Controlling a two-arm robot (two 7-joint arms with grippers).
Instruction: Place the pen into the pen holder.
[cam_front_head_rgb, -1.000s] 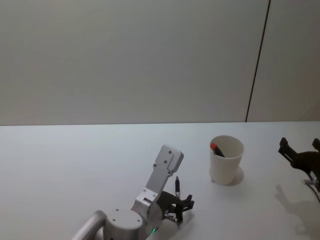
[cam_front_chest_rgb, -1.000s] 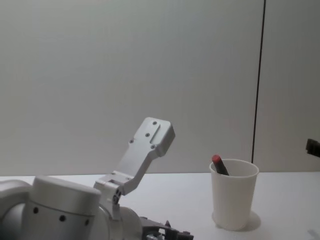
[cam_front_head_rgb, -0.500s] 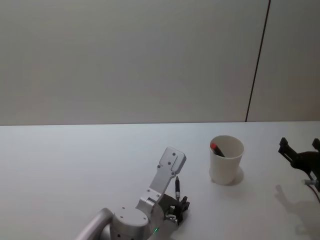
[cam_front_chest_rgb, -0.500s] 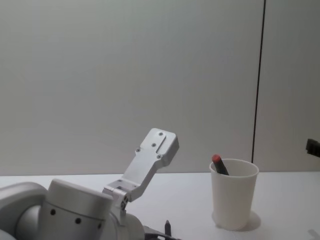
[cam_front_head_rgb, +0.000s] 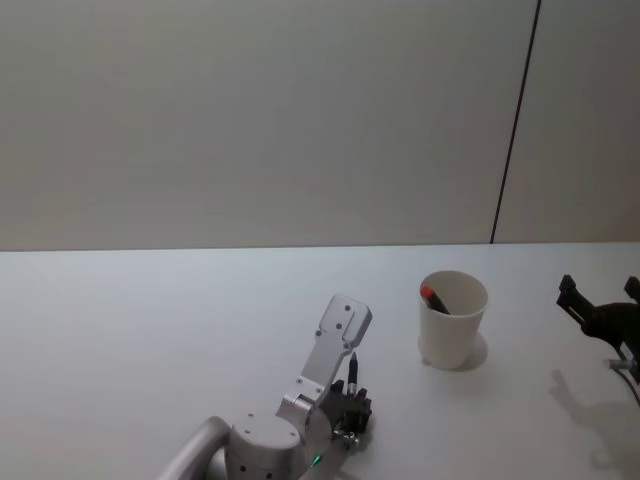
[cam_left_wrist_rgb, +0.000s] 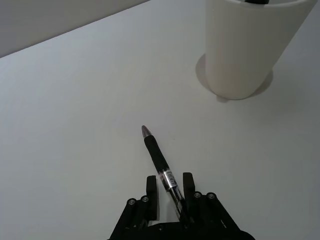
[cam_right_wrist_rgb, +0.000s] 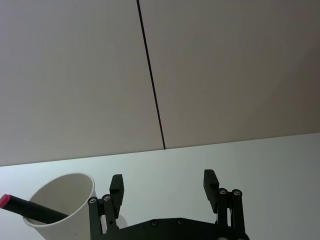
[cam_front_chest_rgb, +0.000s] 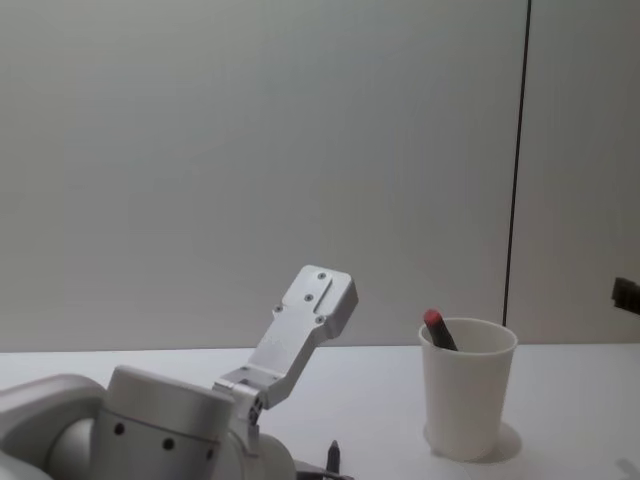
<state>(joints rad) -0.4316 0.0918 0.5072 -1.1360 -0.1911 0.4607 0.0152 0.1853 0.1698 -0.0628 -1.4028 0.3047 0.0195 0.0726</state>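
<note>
Left tool (cam_left_wrist_rgb: 169, 179) now closing on pen (cam_left_wrist_rgb: 156, 152), table (cam_front_head_rgb: 150, 320), wall (cam_front_head_rgb: 250, 120)

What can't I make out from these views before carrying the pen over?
- Pen: its rear end is buried between the left end effector's fingers, left wrist view.
- Pen holder: mouth cut off by the left wrist view's top edge.
- Red-capped pen inside it: lower part hidden by the holder's wall, chest view.
- Right end effector, open: mostly cut off by the chest view's right edge.
</note>
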